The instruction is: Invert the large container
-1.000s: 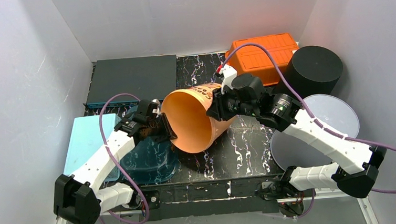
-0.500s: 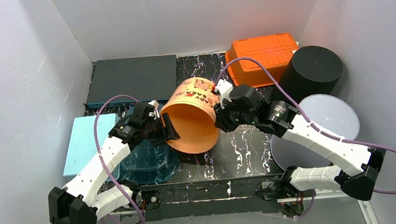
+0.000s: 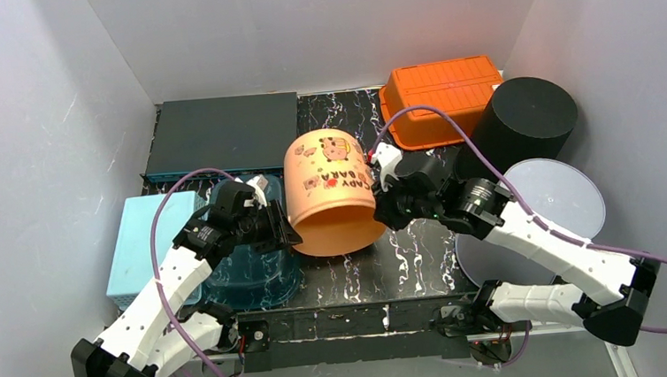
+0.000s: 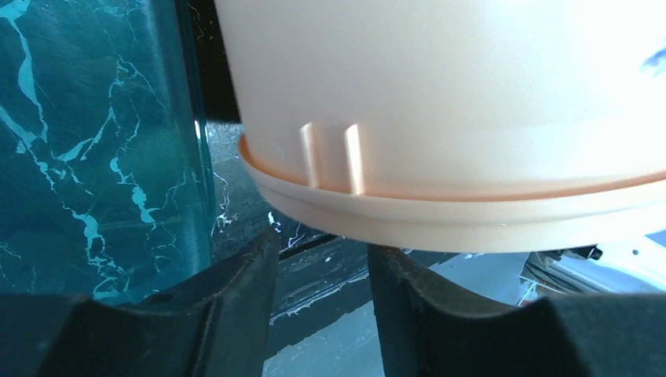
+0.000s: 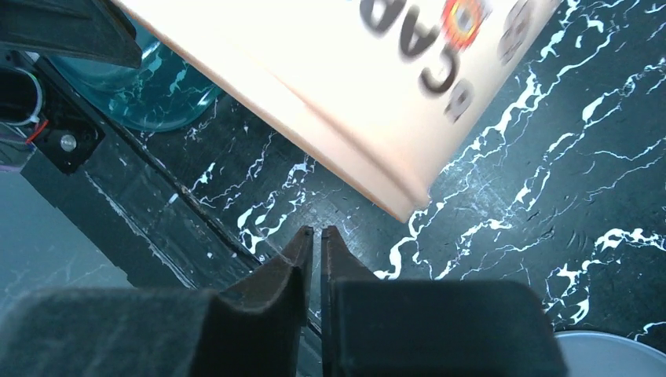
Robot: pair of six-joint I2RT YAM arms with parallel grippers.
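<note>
Black, white-veined marble counter (image 3: pixel 405 254) inside plain white walls, shown from overhead and from both wrists.

Overhead view: the large container (image 3: pixel 330 189) is a smooth orange plastic tub with a round, tapering wall and cartoon print. It sits mid-counter between my two arms, tipped so that its closed base points toward the back wall and its open mouth faces down and toward the near edge. Around it lie a ribbed orange crate (image 3: pixel 443 88), a matt black cylinder (image 3: pixel 525 122), a grey round disc (image 3: pixel 536 219), a dark flat panel (image 3: pixel 224 132), a pale blue tray (image 3: pixel 143 242) and a translucent teal lid (image 3: pixel 252 274).

Left wrist view, detail hidden from above: my left pincer (image 4: pixel 322 247) stands spread and pinches nothing. Its two black fingers sit just under the container's flanged rim, which carries two short moulded ribs. Whether they touch the rim I cannot tell.

Right wrist view: my right pincer (image 5: pixel 316 232) is pressed almost together on nothing, with only a hairline gap. The rim's edge lies just beyond it, and the lettering is blurred.
</note>
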